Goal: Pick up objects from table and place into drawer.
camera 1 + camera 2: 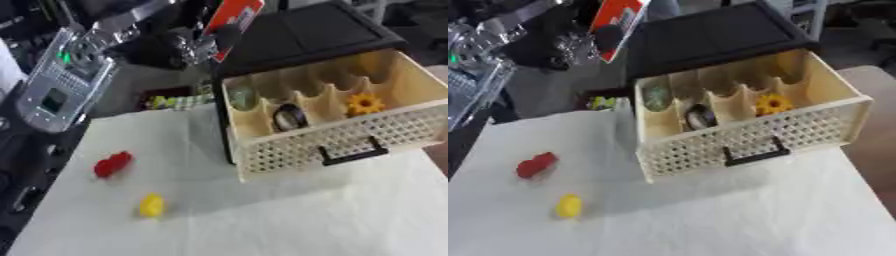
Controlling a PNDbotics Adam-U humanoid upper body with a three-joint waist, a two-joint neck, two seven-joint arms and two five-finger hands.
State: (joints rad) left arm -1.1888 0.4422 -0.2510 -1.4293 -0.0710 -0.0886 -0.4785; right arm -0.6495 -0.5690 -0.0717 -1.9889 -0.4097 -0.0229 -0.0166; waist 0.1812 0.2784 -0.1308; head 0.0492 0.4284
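near the cloth's point(289, 220) left edge, curl fingers squarely round the red piece point(112, 164); a hand shows at the top left, near an orange card.

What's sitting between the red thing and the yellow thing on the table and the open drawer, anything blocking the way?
Nothing visible does. The red object and the yellow object lie on bare white cloth left of the open drawer. Only the drawer's perforated front wall must be cleared from above. A hand is in view at the top left.

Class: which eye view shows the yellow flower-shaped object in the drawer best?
The left eye view: the yellow flower sits unobstructed in its drawer compartment. The right eye view shows it too, slightly smaller beside a divider.
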